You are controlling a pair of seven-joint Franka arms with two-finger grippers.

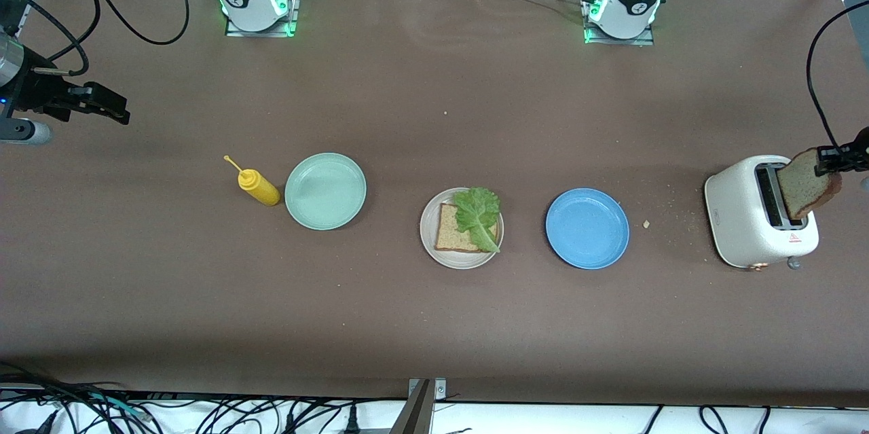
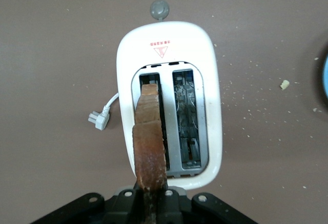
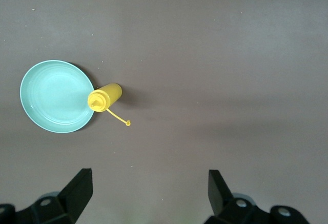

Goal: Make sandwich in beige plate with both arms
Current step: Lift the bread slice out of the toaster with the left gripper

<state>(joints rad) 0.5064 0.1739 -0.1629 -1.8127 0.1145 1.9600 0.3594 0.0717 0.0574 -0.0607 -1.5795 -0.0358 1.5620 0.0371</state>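
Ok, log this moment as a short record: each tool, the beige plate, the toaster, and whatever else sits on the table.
left tool: shut on a bread slice, over the toaster, slice partly in a slot
right tool: open, holding nothing, waiting over bare table at the right arm's end
beige plate: one bread slice with a lettuce leaf on top
top slice: not yet on
mint plate: nothing on it, mustard bottle beside it
blue plate: nothing on it
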